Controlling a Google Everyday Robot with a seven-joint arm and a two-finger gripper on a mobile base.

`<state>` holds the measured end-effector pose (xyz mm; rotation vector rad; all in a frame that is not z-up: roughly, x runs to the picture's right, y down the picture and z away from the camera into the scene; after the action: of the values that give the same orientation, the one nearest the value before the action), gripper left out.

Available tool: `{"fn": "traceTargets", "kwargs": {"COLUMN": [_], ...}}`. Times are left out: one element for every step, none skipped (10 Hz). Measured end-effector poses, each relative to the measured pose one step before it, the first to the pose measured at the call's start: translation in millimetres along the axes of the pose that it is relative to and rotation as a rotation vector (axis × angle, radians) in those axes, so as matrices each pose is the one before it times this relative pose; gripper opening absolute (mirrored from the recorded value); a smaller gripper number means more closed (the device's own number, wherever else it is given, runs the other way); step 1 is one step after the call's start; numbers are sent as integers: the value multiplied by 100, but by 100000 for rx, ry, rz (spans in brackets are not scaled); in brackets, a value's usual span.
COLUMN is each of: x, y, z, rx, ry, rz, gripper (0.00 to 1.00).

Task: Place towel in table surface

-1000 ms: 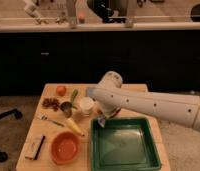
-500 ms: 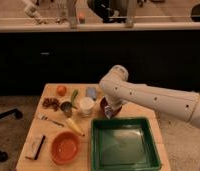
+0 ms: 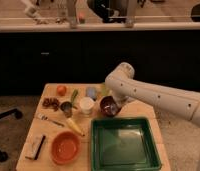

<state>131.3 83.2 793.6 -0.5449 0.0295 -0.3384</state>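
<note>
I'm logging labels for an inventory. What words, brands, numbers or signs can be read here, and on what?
None can be read.
White cup: no print shows.
Green tray: plain.
Orange bowl: plain.
Flat object at the table's front left corner: any marking is too blurred to read.
Robot arm: no lettering shows; its claw is hidden behind the arm, above the dark bowl.

A white robot arm (image 3: 158, 95) reaches in from the right over a wooden table (image 3: 148, 112), its gripper (image 3: 118, 102) low above a dark bowl (image 3: 109, 106). Just left of the gripper stands a white cup (image 3: 86, 105); a green tray (image 3: 124, 145) lies below it, an orange bowl (image 3: 66, 147) farther left.
</note>
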Motion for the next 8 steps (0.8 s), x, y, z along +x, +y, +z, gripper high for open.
{"fn": "traceTargets", "kwargs": {"x": [993,781,650,1243,855,486,993,1059], "y": [-70,-198,-158,-78,207,-40,14,170], "z": [608,577,522,979,752,657,887,633], "rx": [-1346,-1260,-1261,-2051,-1908,-1551,-1918,-1270], "ry": [507,421,267,194,207,166,123,246], "rz": [1265,640,595,1245,1231,740,1418,1500], "gripper": [0,0,0,0,0,0,0,0]}}
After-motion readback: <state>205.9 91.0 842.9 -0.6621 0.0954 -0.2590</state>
